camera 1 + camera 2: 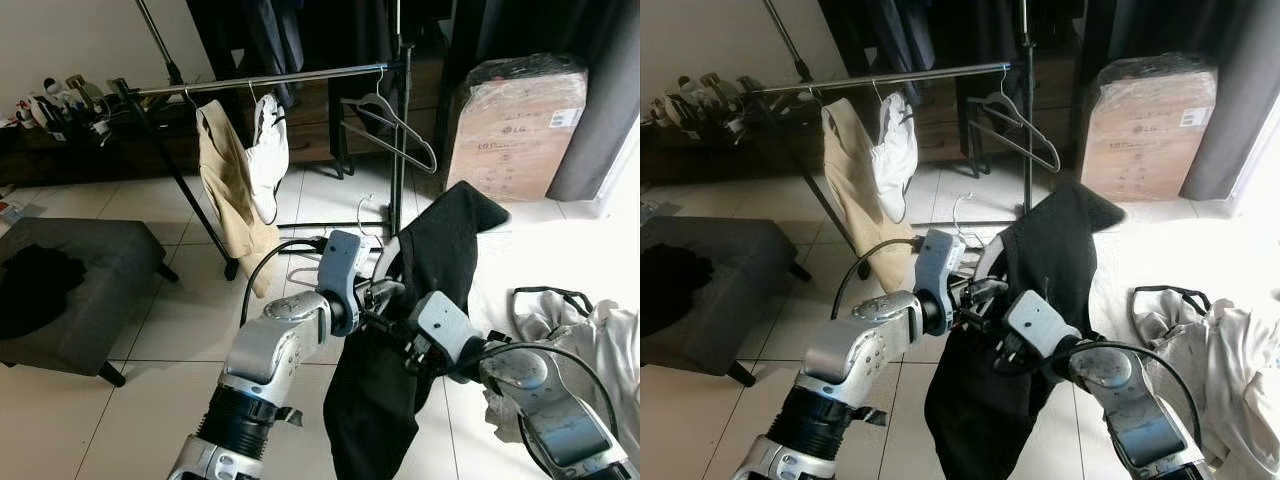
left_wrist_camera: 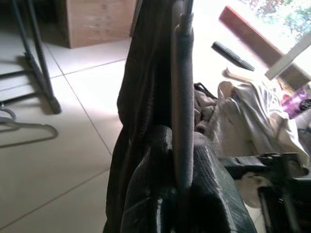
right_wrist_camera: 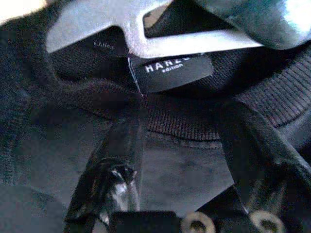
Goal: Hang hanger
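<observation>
A black garment hangs in front of me between both grippers, draped over a grey hanger. My left gripper is up against the garment's upper part, shut on the hanger's arm with the fabric beside it. My right gripper sits just below and to the right, at the collar. Its fingers are spread open against the ribbed neckline, below a black label. Further back, the clothes rail carries a beige garment, a white garment and an empty grey hanger.
A grey ottoman with a dark cloth on it stands at the left. A wrapped cardboard box is at the back right. A pile of light clothes lies on the floor at the right. Another hanger lies on the tiles by the rack's foot.
</observation>
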